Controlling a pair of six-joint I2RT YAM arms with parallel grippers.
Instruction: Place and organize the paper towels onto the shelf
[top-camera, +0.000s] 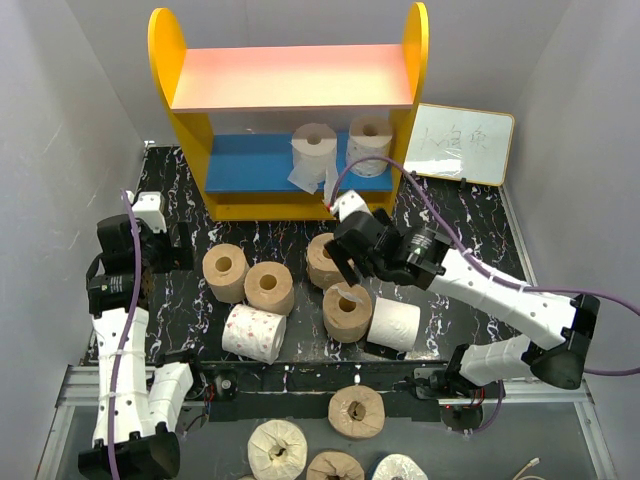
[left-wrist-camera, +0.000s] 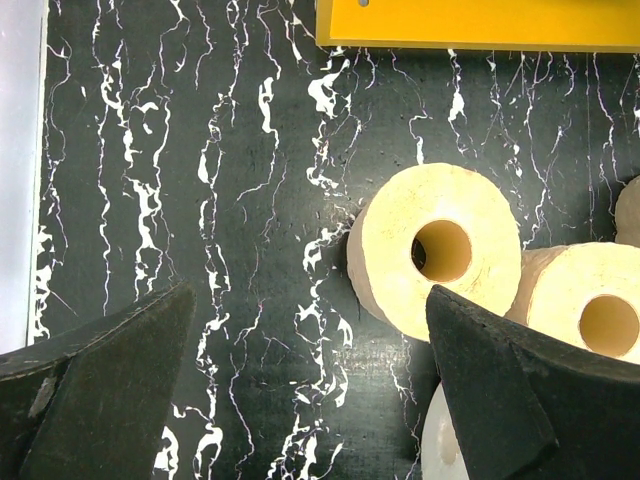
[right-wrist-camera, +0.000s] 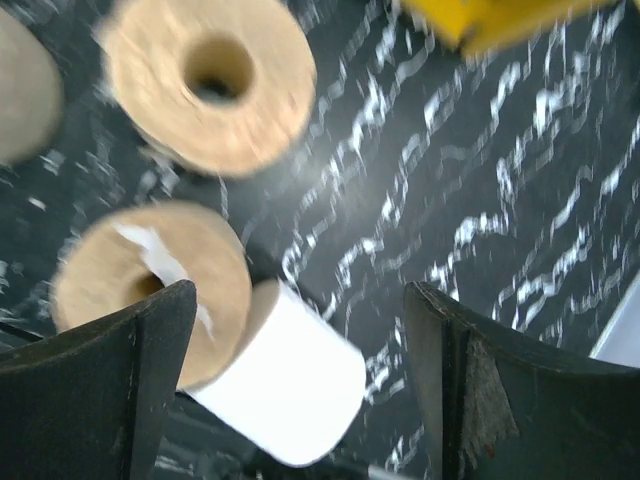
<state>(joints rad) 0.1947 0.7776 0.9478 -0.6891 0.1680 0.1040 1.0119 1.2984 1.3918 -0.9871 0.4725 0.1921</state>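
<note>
Right end effector (right-wrist-camera: 300, 340) spread and empty above the tan rolls (top-camera: 340, 322) mid-desk (top-camera: 190, 300); the view is blurred, probably approaching a pick. Left end effector (left-wrist-camera: 310, 390) also spread, near another tan roll (left-wrist-camera: 390, 230). Two white rolls (top-camera: 315, 145) sit on the shelf (top-camera: 290, 75)'s blue board. Next: lower over one tan roll and pinch it.

Your left gripper (left-wrist-camera: 310, 295) hangs over the black, white-veined table (left-wrist-camera: 200, 150), its two dark fingers (left-wrist-camera: 110, 390) spread wide with only bare table between them. Just beyond the right finger, a tan roll (left-wrist-camera: 395, 255) stands on end, its hollow centre facing you. A second tan roll (left-wrist-camera: 585, 290) touches it on the right, partly hidden by that finger. A sliver of a third roll (left-wrist-camera: 630, 210) shows at the right edge, and a pale roll (left-wrist-camera: 440, 450) peeks out at the bottom. The shelf (left-wrist-camera: 480, 25) shows as a yellow band along the top.
</note>
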